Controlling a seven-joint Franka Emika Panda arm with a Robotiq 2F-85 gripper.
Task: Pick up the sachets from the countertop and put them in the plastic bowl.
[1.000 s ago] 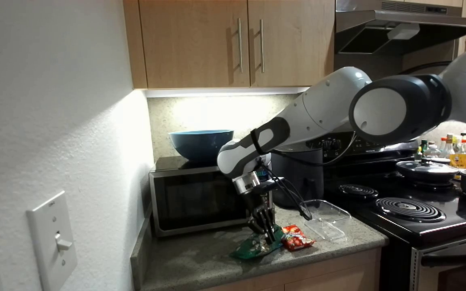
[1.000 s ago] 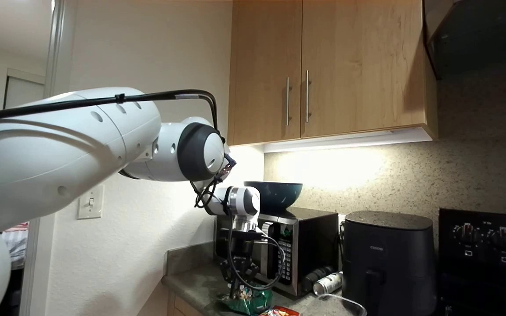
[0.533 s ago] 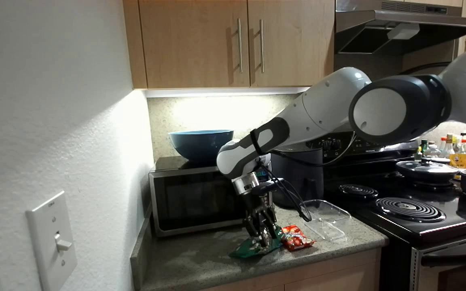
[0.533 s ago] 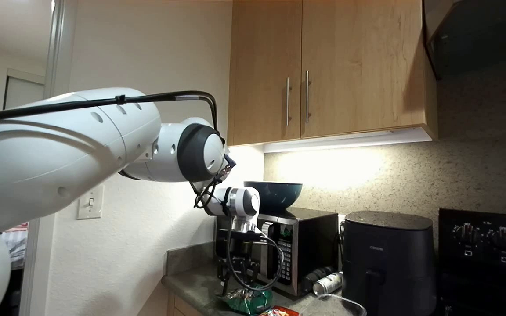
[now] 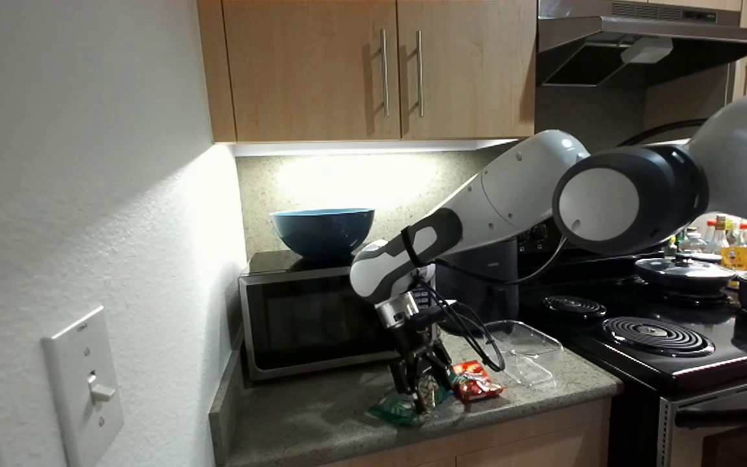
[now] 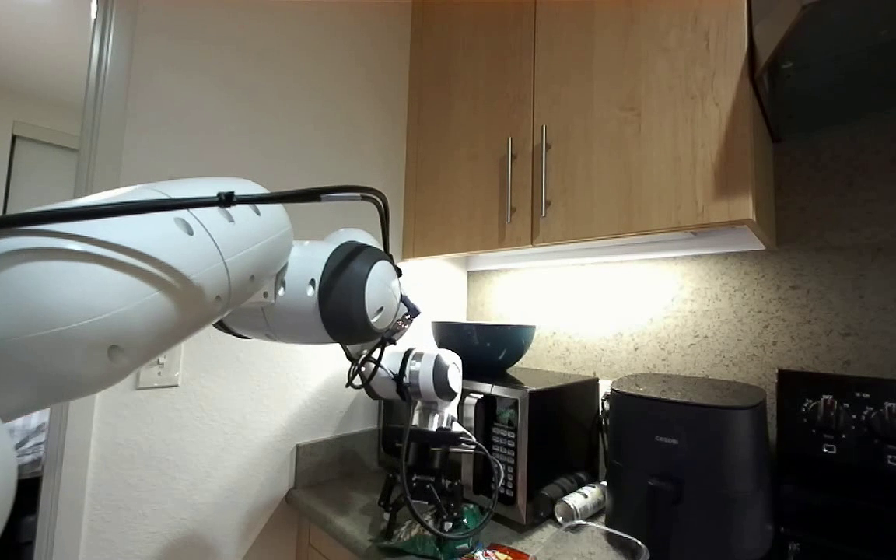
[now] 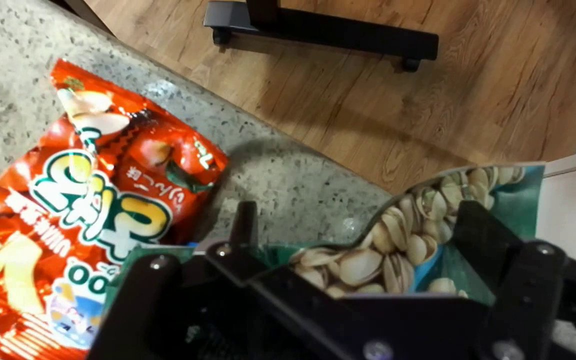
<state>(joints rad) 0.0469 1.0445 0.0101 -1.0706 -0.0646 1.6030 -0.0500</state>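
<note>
In the wrist view a green sachet point(image 7: 358, 267) printed with pistachios lies beneath and between the spread fingers of my gripper point(image 7: 358, 215). Whether the fingertips touch it I cannot tell. In an exterior view the gripper point(image 5: 434, 397) points down over that green sachet point(image 5: 391, 411), hiding part of it. A red-orange sachet point(image 5: 476, 383) rests just beside it, also large in the wrist view, left of the jaws. Both sachets are on the speckled countertop point(image 5: 302, 415). The clear plastic bowl point(image 5: 545, 336) stands farther right, near the stove; only its rim point(image 6: 602, 527) shows in an exterior view.
Close behind the gripper stands the microwave point(image 5: 315, 324), with an opaque blue bowl point(image 5: 323, 235) on top. A black air fryer point(image 6: 685, 467) and a can point(image 6: 580, 502) are at the back. The black stove point(image 5: 659, 334) borders the counter; a wall point(image 5: 120, 259) closes the far side.
The gripper's fingers have spread from nearly together to wide apart. The arm and gripper have come down lower over the green sachet. The red-orange sachet and the bowl have stayed in place.
</note>
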